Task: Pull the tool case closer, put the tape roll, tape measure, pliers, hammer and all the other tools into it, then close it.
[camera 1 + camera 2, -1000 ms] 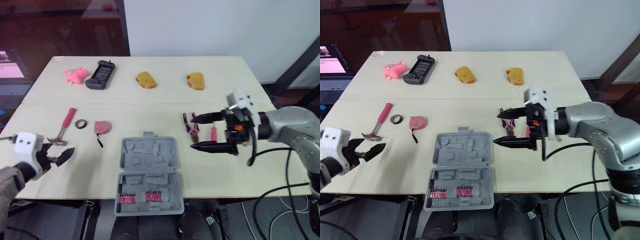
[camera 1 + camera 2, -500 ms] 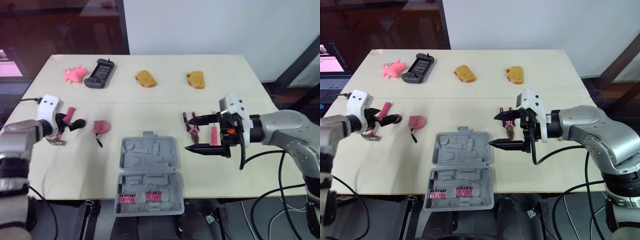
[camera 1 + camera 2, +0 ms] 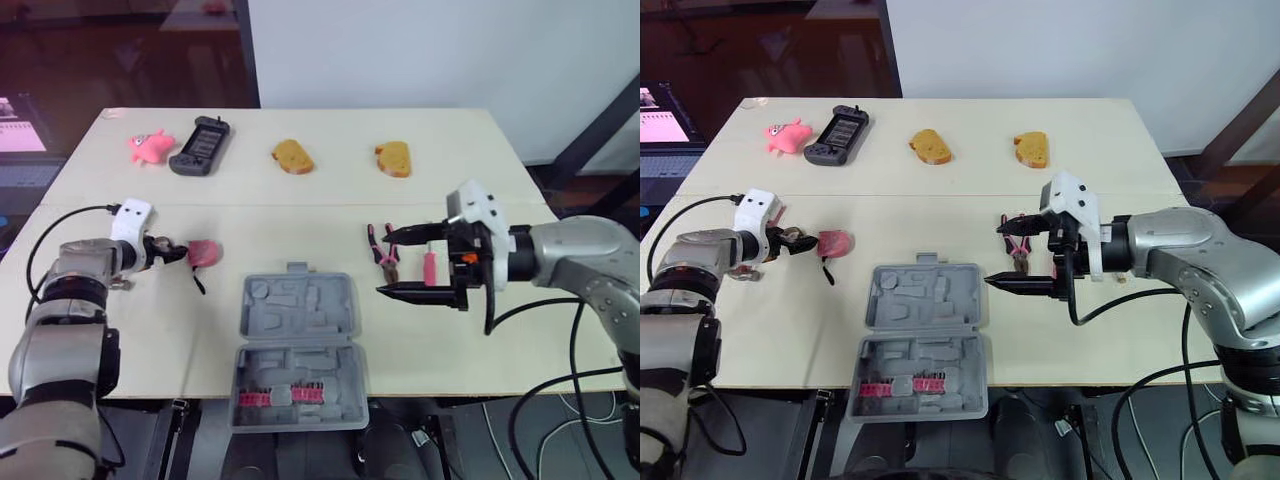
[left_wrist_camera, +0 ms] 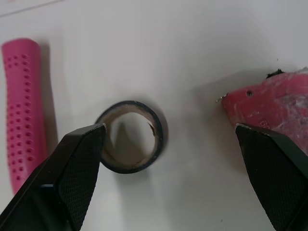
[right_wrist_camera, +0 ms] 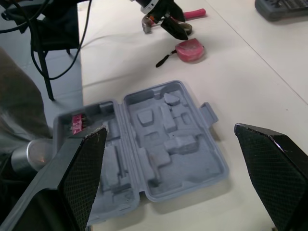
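Observation:
The grey tool case [image 3: 300,345] lies open at the table's front edge, with red bits in its front half. My left gripper [image 3: 172,250] is open just above the black tape roll [image 4: 129,136], which lies between its fingers. On one side of the roll is the hammer's pink handle [image 4: 26,96]; on the other is the pink tape measure [image 3: 203,252]. My right gripper [image 3: 383,262] hangs open over the pliers [image 3: 385,257], just right of the case. A pink-handled screwdriver [image 3: 428,267] lies beside them.
Along the far side of the table lie a pink pig toy [image 3: 150,147], a black handheld device [image 3: 200,148] and two bread pieces [image 3: 292,158] [image 3: 392,160]. A laptop screen [image 3: 20,140] stands off the table's left edge.
My left arm has swung from the front left edge up to the tape roll, its open fingers now around it. The right gripper has stayed by the pliers, shifting only slightly.

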Controlling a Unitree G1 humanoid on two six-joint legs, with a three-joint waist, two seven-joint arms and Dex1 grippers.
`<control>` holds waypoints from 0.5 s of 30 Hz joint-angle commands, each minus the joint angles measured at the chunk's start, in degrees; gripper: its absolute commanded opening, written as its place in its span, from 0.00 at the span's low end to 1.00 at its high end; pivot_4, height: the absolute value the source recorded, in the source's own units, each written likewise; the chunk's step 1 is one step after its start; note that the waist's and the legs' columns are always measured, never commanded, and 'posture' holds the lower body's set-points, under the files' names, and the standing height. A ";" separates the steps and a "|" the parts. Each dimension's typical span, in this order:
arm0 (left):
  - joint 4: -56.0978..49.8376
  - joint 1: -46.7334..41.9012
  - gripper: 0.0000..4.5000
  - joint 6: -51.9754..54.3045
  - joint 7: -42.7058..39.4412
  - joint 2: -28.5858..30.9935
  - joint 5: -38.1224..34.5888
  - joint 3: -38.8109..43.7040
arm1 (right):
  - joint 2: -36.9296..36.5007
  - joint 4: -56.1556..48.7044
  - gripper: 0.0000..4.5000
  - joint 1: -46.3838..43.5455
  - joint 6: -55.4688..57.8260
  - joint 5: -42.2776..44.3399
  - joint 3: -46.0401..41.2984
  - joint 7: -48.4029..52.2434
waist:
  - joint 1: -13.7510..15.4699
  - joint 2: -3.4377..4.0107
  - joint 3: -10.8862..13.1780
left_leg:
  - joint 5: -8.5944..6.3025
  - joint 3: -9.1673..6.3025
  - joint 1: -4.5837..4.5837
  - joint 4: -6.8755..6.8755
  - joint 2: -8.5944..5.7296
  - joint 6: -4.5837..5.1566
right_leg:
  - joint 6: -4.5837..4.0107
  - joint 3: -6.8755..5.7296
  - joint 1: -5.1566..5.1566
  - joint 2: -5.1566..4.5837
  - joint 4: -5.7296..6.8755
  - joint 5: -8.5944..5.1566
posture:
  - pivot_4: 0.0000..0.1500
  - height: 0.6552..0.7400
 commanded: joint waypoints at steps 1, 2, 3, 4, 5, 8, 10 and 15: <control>0.80 -1.84 1.00 -1.85 0.31 -0.46 0.45 1.09 | -1.00 -1.60 0.99 -0.59 -0.32 0.35 -1.86 -0.13 | 0.02 0.00 0.00 | 0.00 0.00 0.00 0.00 0.00 0.00 | 0.00 0.00 0.00 0.00 0.00 0.00 | 1.00 0.77; 1.05 -1.85 1.00 -2.16 0.49 -0.75 0.58 1.17 | -1.03 -1.52 0.99 -0.72 -0.47 0.21 -1.81 -0.17 | 0.00 0.00 0.00 | 0.00 0.00 0.00 0.00 0.00 0.00 | 0.00 0.00 0.00 0.00 0.00 0.00 | 1.00 0.77; 1.27 -1.84 0.94 -2.42 0.66 -1.01 0.71 1.19 | -1.04 -1.46 1.00 -0.78 -0.57 0.14 -1.83 -0.21 | 0.00 0.00 0.00 | 0.00 0.00 0.00 0.00 0.00 0.00 | 0.00 0.00 0.00 0.00 0.00 0.00 | 1.00 0.77; 1.46 -1.84 0.88 -2.59 0.81 -1.17 0.85 1.16 | -1.07 -1.42 1.00 -0.81 -0.62 0.10 -1.86 -0.21 | 0.00 0.00 0.00 | 0.00 0.00 0.00 0.00 0.00 -0.01 | 0.00 0.00 0.00 0.00 0.01 0.00 | 1.00 0.77; 1.66 -1.81 0.81 -2.75 0.95 -1.31 0.97 1.14 | -1.09 -1.47 1.00 -0.83 -0.60 0.09 -1.87 -0.25 | -0.01 0.00 0.00 | 0.00 0.00 0.00 0.01 0.00 -0.01 | 0.00 0.00 0.00 0.00 0.02 0.00 | 1.00 0.77; 2.20 -1.83 0.47 -2.87 1.12 -1.60 1.39 1.15 | -1.26 -1.61 1.00 -0.71 -0.69 -0.11 -1.85 -0.30 | -0.04 0.00 0.00 | 0.01 0.00 0.00 0.01 0.00 -0.01 | 0.01 0.00 0.00 0.00 0.04 0.00 | 1.00 0.77; 2.54 -1.91 0.23 -2.70 1.26 -1.74 1.58 1.31 | -1.37 -1.62 1.00 -0.66 -0.78 -0.28 -1.88 -0.34 | -0.07 0.00 0.00 | 0.01 0.00 0.00 0.01 0.00 -0.01 | 0.01 0.00 0.00 0.00 0.05 0.00 | 1.00 0.77; 3.29 -2.08 0.00 -2.31 1.97 -1.65 1.75 1.66 | -1.45 -1.70 1.00 -0.75 -0.68 -0.57 -2.07 -0.67 | -0.06 0.00 0.00 | 0.01 0.00 0.00 0.02 0.00 -0.01 | 0.01 0.00 0.00 0.00 0.06 0.00 | 1.00 0.77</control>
